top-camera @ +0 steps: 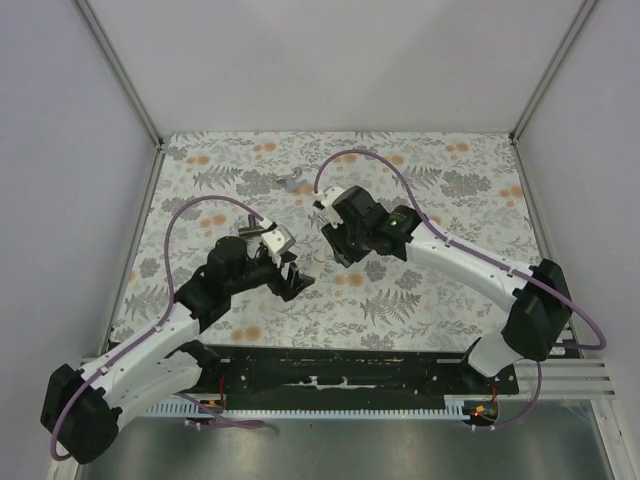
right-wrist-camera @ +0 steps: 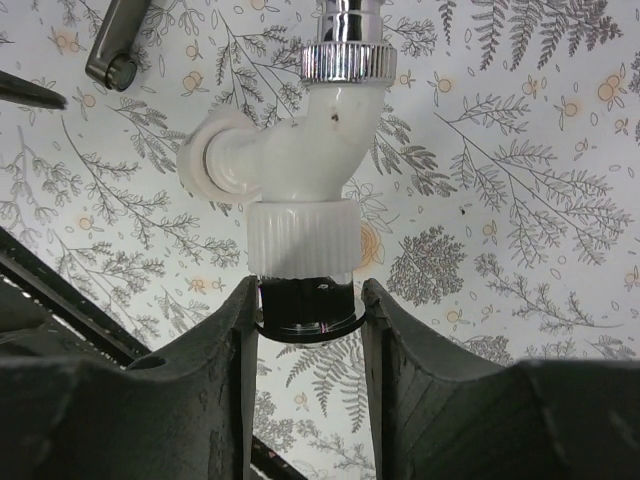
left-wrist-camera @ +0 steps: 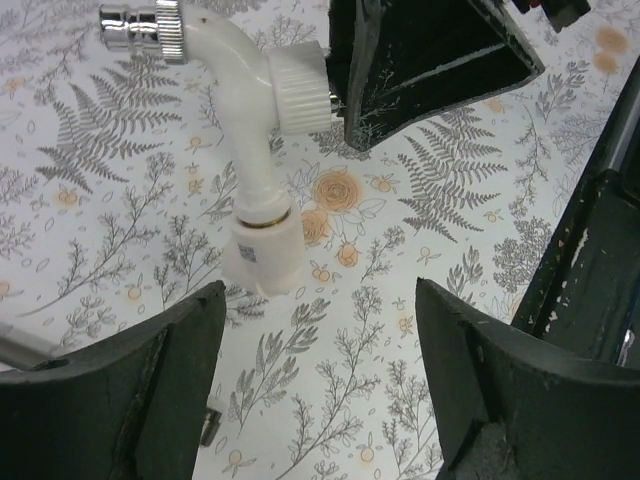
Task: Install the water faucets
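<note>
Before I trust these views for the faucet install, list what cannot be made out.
Right wrist view: the top edge cuts off the chrome tip of the faucet in the right tool, and the dark metal handle.
Left wrist view: the right tool hides the faucet's gripped end.
Top external view: faucet too small to make out.

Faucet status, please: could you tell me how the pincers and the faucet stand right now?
Right pincer shut on faucet, just below its ribbed collar. Left pincer open, faucet's white end just ahead of its gap. Nothing between them.
</note>
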Action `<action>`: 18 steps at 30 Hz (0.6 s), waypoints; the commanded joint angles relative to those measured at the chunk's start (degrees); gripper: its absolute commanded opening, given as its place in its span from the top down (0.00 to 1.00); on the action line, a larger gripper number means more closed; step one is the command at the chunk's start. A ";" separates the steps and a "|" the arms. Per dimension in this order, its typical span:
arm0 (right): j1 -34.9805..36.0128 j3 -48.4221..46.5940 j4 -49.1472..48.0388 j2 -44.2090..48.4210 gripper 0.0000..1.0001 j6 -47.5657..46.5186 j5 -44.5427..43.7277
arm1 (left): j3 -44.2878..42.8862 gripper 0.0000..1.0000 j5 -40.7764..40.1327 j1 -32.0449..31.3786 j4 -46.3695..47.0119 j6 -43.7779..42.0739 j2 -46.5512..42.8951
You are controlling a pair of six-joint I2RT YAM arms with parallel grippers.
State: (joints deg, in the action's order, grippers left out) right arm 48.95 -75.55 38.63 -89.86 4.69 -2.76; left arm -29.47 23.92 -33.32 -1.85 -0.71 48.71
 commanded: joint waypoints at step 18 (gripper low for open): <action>-2.63 -8.39 7.95 9.97 1.00 12.18 5.04 | 11.28 0.18 -32.86 -18.18 39.27 -7.72 8.06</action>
State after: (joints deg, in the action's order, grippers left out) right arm 46.74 -80.90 47.70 -82.76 13.67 -0.47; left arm -19.29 -0.03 -48.73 25.91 -4.49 54.08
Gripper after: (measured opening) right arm 0.452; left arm 0.822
